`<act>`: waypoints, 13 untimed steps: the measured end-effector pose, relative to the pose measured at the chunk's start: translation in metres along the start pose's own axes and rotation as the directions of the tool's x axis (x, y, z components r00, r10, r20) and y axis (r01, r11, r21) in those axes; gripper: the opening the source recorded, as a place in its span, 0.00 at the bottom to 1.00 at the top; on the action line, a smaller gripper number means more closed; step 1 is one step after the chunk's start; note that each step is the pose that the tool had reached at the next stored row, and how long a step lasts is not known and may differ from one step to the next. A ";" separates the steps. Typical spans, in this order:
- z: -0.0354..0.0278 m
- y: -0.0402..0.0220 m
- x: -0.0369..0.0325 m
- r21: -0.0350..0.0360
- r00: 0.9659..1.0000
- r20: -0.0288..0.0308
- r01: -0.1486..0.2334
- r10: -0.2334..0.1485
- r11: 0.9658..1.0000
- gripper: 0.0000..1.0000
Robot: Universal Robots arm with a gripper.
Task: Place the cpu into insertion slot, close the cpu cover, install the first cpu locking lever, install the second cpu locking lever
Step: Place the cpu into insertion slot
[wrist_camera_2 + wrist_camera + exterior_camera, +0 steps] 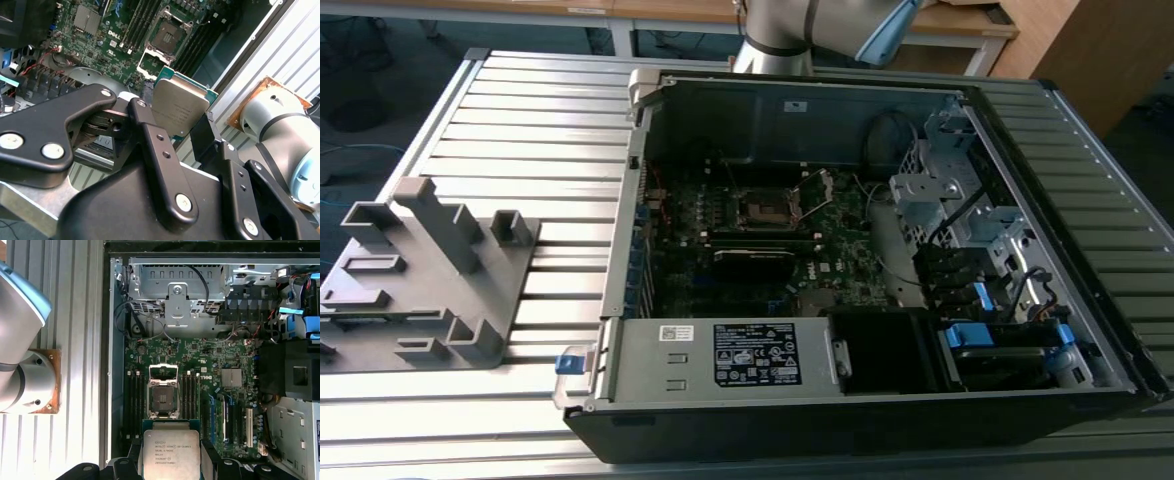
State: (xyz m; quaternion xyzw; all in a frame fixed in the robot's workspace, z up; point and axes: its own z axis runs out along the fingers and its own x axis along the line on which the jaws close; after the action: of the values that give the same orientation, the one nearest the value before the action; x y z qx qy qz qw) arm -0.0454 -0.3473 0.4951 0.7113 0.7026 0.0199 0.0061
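Step in hand, by judgement: carrying the cpu to the insertion slot.

Exterior view, left to right:
- Grey moulded fixture on the slatted table, untouched and well apart from the work.
- Open computer case, with the motherboard exposed inside and the insertion slot near the board's centre, uncovered and vacant.
- Drive cage at the exterior view's right.

Both wrist views:
- Gripper clamped on the cpu, fingers pressing two opposite edges and parted no wider than the chip.
- cpu held aloft with its grey metal top up, short of the slot and, by judgement, clear of the board.
- cpu cover swung open, just beside the slot.

Procedure for a clean placement:
- Keep the chip level and square to the silver rim.
- Align all four edges over the dark centre before any descent.
- Lower straight down, with no sideways slide – contacts below probably fragile.
- Stay clear of the raised cover frame.

Count – one cpu, one insertion slot, one cpu cover, one gripper with two fingers, one fixture, one case. Locking levers too thin to count with confidence.
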 end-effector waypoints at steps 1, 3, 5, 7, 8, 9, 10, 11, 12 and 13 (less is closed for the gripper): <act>0.0012 0.0000 0.0000 0.000 1.000 0.000 0.000 0.000 1.000 0.54; 0.0035 -0.0001 -0.0001 0.000 1.000 0.000 0.000 0.000 1.000 0.54; 0.0038 -0.0002 -0.0001 0.000 1.000 0.000 0.000 0.000 1.000 0.54; 0.0038 -0.0001 -0.0001 0.000 1.000 0.000 0.000 0.000 1.000 0.54; 0.0039 -0.0002 -0.0001 0.000 1.000 0.000 0.000 0.000 1.000 0.54; 0.0039 -0.0002 -0.0001 0.000 1.000 0.000 0.000 0.000 1.000 0.54; 0.0040 -0.0002 -0.0001 0.000 1.000 0.000 0.000 0.000 1.000 0.54; 0.0040 -0.0002 -0.0001 0.000 1.000 0.000 0.000 0.000 1.000 0.54; 0.0040 -0.0002 -0.0001 0.000 1.000 0.000 0.000 0.000 1.000 0.54; 0.0040 -0.0002 -0.0001 0.000 1.000 0.000 0.000 0.000 1.000 0.54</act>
State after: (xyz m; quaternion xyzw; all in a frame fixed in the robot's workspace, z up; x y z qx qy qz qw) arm -0.0454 -0.3473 0.4911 0.7113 0.7026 0.0198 0.0062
